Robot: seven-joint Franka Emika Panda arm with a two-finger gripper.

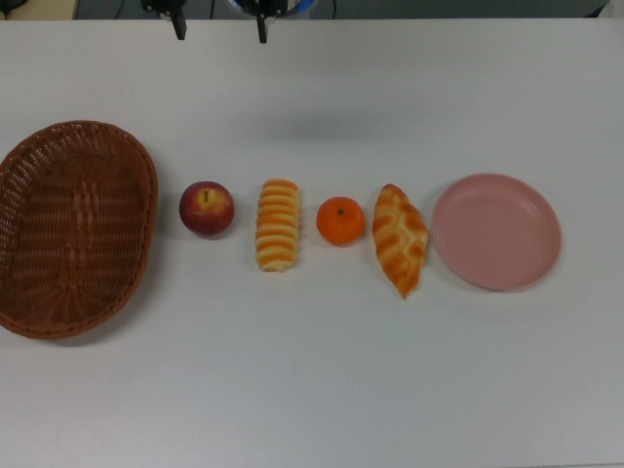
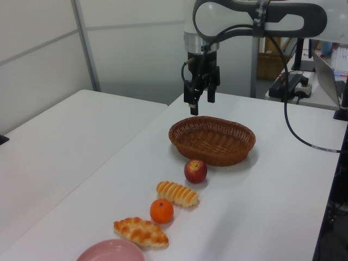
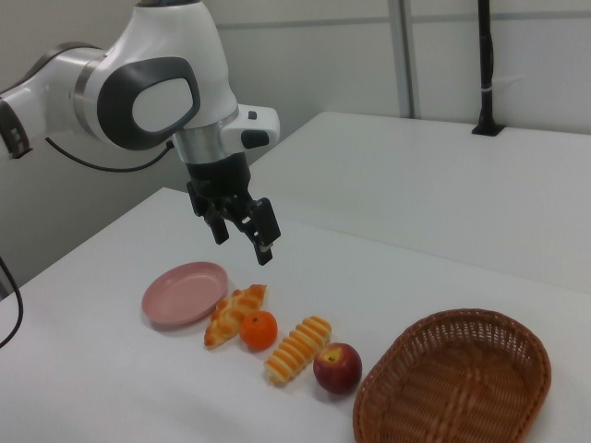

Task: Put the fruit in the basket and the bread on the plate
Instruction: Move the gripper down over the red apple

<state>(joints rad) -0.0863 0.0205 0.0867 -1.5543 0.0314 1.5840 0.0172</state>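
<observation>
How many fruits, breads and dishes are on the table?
Fruits: 2, the apple and the orange
Breads: 2, the ribbed roll and the braided pastry
Dishes: 2, the wicker basket and the pink plate
Total: 6

In the top view, a row lies on the surface below the tool. Left to right: basket, apple, ribbed roll, orange, braided pastry, plate. The tool hangs above the surface, beyond the apple and roll.
</observation>
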